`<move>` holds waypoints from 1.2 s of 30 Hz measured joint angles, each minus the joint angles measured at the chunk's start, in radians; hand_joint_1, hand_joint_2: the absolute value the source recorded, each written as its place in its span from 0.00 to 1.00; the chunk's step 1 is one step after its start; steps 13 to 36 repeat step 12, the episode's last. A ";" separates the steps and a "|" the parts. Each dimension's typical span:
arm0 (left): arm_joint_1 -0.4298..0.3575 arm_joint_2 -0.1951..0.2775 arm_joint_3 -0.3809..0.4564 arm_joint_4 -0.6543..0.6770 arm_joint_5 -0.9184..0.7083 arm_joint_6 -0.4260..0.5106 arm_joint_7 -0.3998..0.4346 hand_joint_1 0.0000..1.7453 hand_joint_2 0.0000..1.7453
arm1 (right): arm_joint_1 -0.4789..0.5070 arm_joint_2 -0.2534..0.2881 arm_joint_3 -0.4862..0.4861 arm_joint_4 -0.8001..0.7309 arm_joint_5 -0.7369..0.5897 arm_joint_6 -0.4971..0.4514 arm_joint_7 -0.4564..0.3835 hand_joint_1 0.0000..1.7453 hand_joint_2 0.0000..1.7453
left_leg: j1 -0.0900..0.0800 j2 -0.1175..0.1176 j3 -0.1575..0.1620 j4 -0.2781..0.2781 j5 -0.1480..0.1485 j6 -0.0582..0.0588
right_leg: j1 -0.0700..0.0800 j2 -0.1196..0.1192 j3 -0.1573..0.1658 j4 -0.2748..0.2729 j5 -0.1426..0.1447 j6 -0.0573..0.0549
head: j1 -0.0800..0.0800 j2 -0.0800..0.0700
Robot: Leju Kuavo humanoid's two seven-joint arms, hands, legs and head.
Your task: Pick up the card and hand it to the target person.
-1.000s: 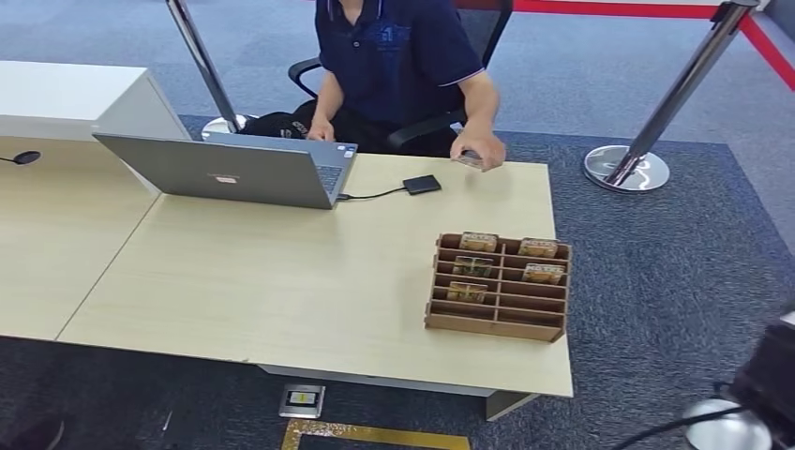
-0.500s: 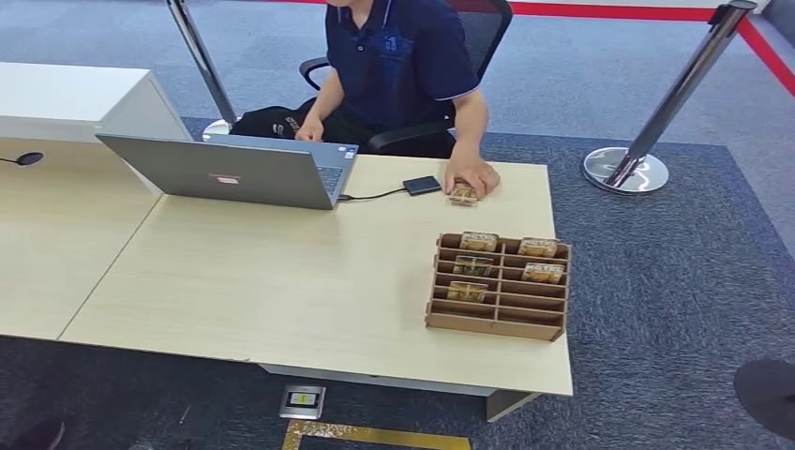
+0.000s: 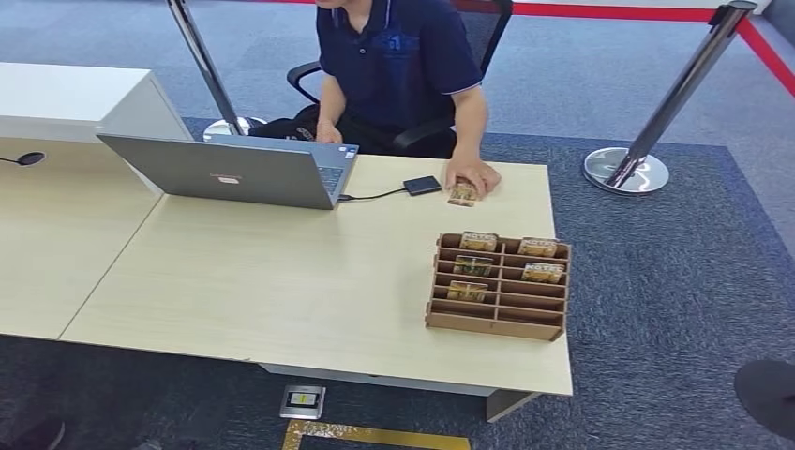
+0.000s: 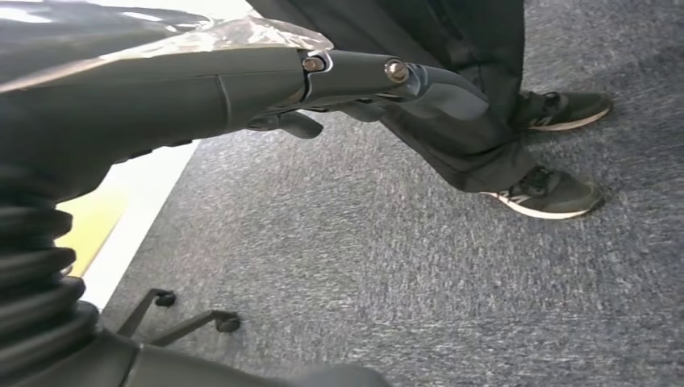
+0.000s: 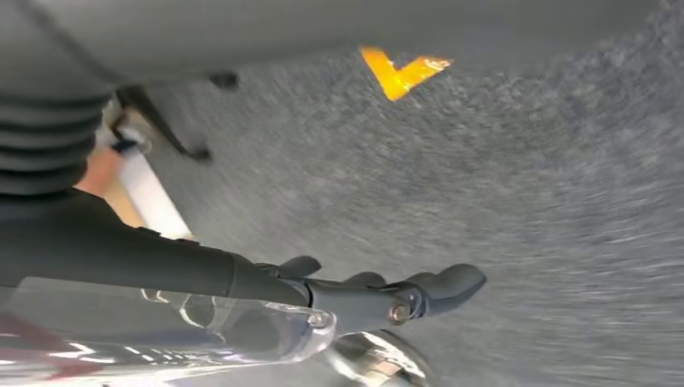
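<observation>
**A:** Where is the card?

**B:** The card [image 3: 462, 194] lies flat on the far side of the desk [image 3: 281, 281]. The person's hand [image 3: 472, 175] is touching it. The person [image 3: 398, 66] sits in a chair behind the desk.

**A:** What else is on the desk?

**B:** A wooden rack [image 3: 498, 286] sits nearer, by the right edge, with more cards standing in its slots. It is between the robot and the card. A grey laptop [image 3: 230, 171] is open on the left. A cable runs from it to a small black box [image 3: 422, 185] just beside the card.

**A:** What are the robot's hands doing?

**B:** The left hand [image 4: 355, 89] hangs over the grey carpet [image 4: 387, 266]. Its fingers are stretched out and hold nothing. Somebody's shoes [image 4: 552, 193] are near it. The right hand [image 5: 379, 294] hangs low too, fingers straight, nothing in it.
</observation>
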 joint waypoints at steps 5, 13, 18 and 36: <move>0.008 0.017 -0.015 -0.002 0.059 -0.015 -0.019 0.00 1.00 | 0.001 -0.001 0.070 0.013 -0.001 0.039 -0.068 0.00 1.00 | -0.001 0.000 0.000 0.000 0.000 0.000 | 0.000 0.000 0.000 0.000 0.000 0.000 | 0.000 0.000; 0.029 0.044 -0.075 -0.014 0.221 -0.068 -0.021 0.00 1.00 | 0.017 -0.019 0.173 0.016 -0.114 0.076 -0.078 0.00 1.00 | -0.001 0.000 0.000 0.000 0.000 0.000 | 0.000 0.000 0.000 -0.001 0.000 0.000 | 0.000 0.000; 0.029 0.044 -0.075 -0.014 0.221 -0.068 -0.021 0.00 1.00 | 0.017 -0.019 0.173 0.016 -0.114 0.076 -0.078 0.00 1.00 | -0.001 0.000 0.000 0.000 0.000 0.000 | 0.000 0.000 0.000 -0.001 0.000 0.000 | 0.000 0.000; 0.029 0.044 -0.075 -0.014 0.221 -0.068 -0.021 0.00 1.00 | 0.017 -0.019 0.173 0.016 -0.114 0.076 -0.078 0.00 1.00 | -0.001 0.000 0.000 0.000 0.000 0.000 | 0.000 0.000 0.000 -0.001 0.000 0.000 | 0.000 0.000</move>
